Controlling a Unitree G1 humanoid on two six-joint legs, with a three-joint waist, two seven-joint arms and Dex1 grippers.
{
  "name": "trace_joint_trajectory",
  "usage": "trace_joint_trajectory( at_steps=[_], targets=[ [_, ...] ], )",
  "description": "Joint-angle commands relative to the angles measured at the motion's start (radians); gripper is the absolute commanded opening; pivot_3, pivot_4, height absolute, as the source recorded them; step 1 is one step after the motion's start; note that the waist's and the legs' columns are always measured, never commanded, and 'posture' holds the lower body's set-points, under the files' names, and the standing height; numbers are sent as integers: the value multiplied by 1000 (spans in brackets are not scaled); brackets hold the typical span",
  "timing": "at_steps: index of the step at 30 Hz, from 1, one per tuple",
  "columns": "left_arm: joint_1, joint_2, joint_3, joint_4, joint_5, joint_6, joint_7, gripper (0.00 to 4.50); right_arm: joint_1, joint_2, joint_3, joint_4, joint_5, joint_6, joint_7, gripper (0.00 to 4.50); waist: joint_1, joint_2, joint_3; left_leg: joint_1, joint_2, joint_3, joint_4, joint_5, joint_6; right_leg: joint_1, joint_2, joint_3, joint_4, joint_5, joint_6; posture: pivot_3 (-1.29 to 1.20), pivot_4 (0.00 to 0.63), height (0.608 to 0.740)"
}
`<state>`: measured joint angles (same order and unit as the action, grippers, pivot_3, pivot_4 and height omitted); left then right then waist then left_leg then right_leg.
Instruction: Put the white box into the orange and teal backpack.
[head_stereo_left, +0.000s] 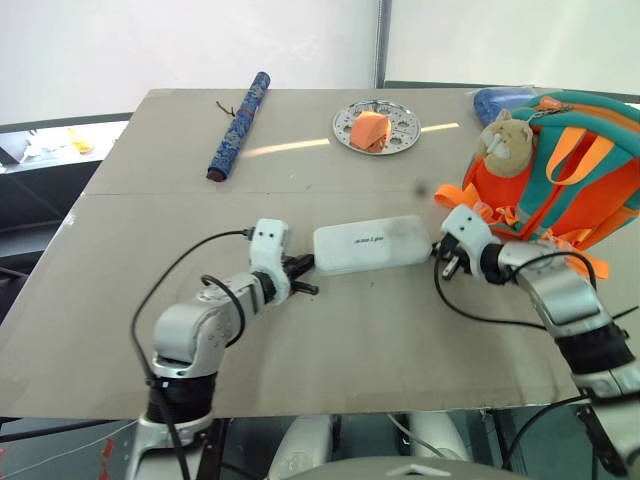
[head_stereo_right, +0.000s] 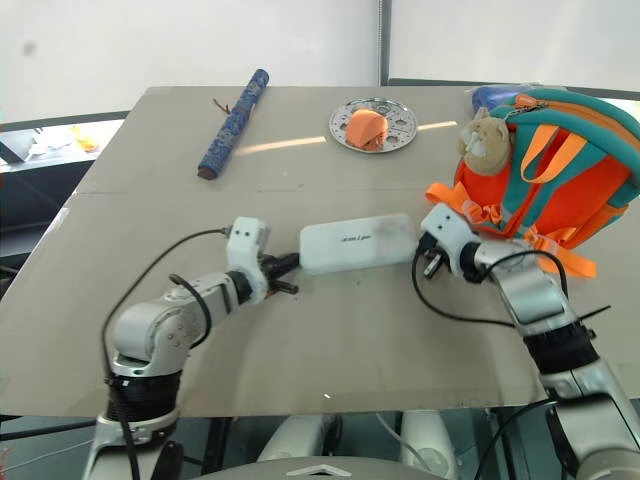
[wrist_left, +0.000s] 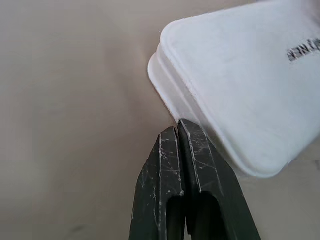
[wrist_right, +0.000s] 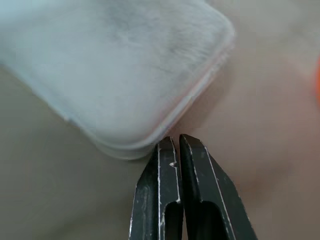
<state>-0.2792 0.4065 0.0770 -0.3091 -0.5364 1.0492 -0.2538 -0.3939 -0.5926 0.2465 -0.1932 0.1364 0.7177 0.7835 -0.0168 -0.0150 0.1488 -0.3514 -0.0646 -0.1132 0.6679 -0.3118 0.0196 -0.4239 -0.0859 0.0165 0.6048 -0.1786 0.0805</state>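
Far left on the table (head_stereo_left: 150, 330), a blue patterned roll (head_stereo_left: 238, 125) lies at an angle near the back edge, well apart from the action. Down front, the left gripper (head_stereo_left: 303, 272) sits with its fingers (wrist_left: 182, 165) pressed together, holding nothing, the tips right against the left end of the box (head_stereo_left: 370, 245). The box lies flat on the table in the middle, lettering up, squeezed between both arms. Behind it, near the far edge, a round metal plate (head_stereo_left: 392, 132) carries an orange lump (head_stereo_left: 369, 129). At the box's right end, the right gripper (wrist_right: 172, 142) is pinched closed too, empty, tips touching the box's rounded corner. Just beyond that arm the backpack (head_stereo_left: 590, 195) leans on the right side of the table, orange straps spilling toward the wrist, a beige plush cat (head_stereo_left: 505, 142) hanging on its front. A blue pouch (head_stereo_left: 497, 100) peeks out behind the backpack. The box is outside the backpack, near its base.
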Motion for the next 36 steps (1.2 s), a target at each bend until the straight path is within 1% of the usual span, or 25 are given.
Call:
trace_joint_trajectory(
  at_steps=[1,4,6,7,9,10,13,14,17,18,19,21,23,27,32,36],
  targets=[
    [4,34,-59,-8,-32,-9,-127,60,54,9,41,-233,88,61,47,0,1,0,0,0,0,0,0,0,0,0,0,0,0,0,0,0,150,733],
    [29,89,-63,-27,-52,8,-194,60,121,-9,38,-318,96,106,34,0,5,0,0,0,0,0,1,0,0,0,-1,0,0,0,0,0,150,733],
    [48,125,-51,-33,-70,16,-247,60,152,-17,32,-327,67,104,3,0,5,0,0,0,0,0,0,0,0,0,-1,0,0,0,0,0,150,733],
    [56,140,-29,-33,-103,27,-290,60,164,-22,29,-325,50,101,-14,0,5,0,0,0,0,0,0,0,0,0,-1,0,0,0,0,0,150,733],
    [49,185,15,7,-125,46,-341,581,184,-31,4,-313,32,90,-42,0,6,0,0,0,0,0,0,0,0,0,-1,0,0,0,0,0,150,733],
    [37,206,39,40,-143,62,-370,759,192,-32,-12,-306,29,87,-54,0,6,0,0,0,0,0,0,0,0,0,-1,0,0,0,0,0,150,733],
    [-16,295,72,137,-185,91,-482,2121,212,-51,-47,-281,9,57,-83,0,6,-1,0,0,0,-1,0,0,0,0,-1,-1,1,0,0,0,150,733],
    [-42,321,80,166,-213,123,-518,2511,217,-59,-56,-275,6,47,-86,0,6,-1,0,0,-1,-1,0,0,0,0,0,-2,1,0,0,0,150,733],
    [-106,388,74,240,-278,213,-616,3935,230,-83,-77,-268,10,29,-85,0,6,-1,1,0,-1,-1,1,0,0,0,0,-2,1,0,0,0,150,733],
    [-128,405,56,259,-281,247,-628,4273,233,-92,-83,-268,14,27,-82,0,6,-1,1,0,-1,-1,1,0,0,1,0,-2,1,0,1,0,150,733],
    [-150,404,48,277,-291,274,-635,4474,238,-107,-87,-269,9,21,-79,0,7,-1,1,0,-1,-1,1,0,0,1,0,-2,0,0,1,0,150,733],
    [-185,389,41,305,-307,316,-644,4474,247,-139,-89,-268,-7,10,-78,0,6,-1,1,0,-1,-2,0,0,0,0,-1,-2,0,0,1,0,150,733],
    [-212,374,19,326,-290,341,-623,4474,262,-173,-92,-274,-19,5,-75,0,6,-1,1,-1,-1,-2,0,0,0,0,-1,-2,-1,0,1,0,150,733],
    [-227,324,8,371,-267,326,-592,4474,298,-212,-121,-303,-20,7,-83,0,8,-1,1,-1,-1,-2,0,0,0,0,-1,-2,-1,0,1,0,150,733],
    [-227,286,-18,382,-246,330,-563,4474,314,-205,-148,-344,-2,28,-91,0,10,-1,1,-1,-1,-2,1,0,0,1,-1,-2,0,0,1,0,150,733],
    [-246,201,-32,398,-242,345,-525,4474,221,-158,-48,-332,-13,39,-82,0,14,-1,0,0,-1,-2,2,1,0,1,-2,-2,1,0,1,0,150,733]
  ],
)
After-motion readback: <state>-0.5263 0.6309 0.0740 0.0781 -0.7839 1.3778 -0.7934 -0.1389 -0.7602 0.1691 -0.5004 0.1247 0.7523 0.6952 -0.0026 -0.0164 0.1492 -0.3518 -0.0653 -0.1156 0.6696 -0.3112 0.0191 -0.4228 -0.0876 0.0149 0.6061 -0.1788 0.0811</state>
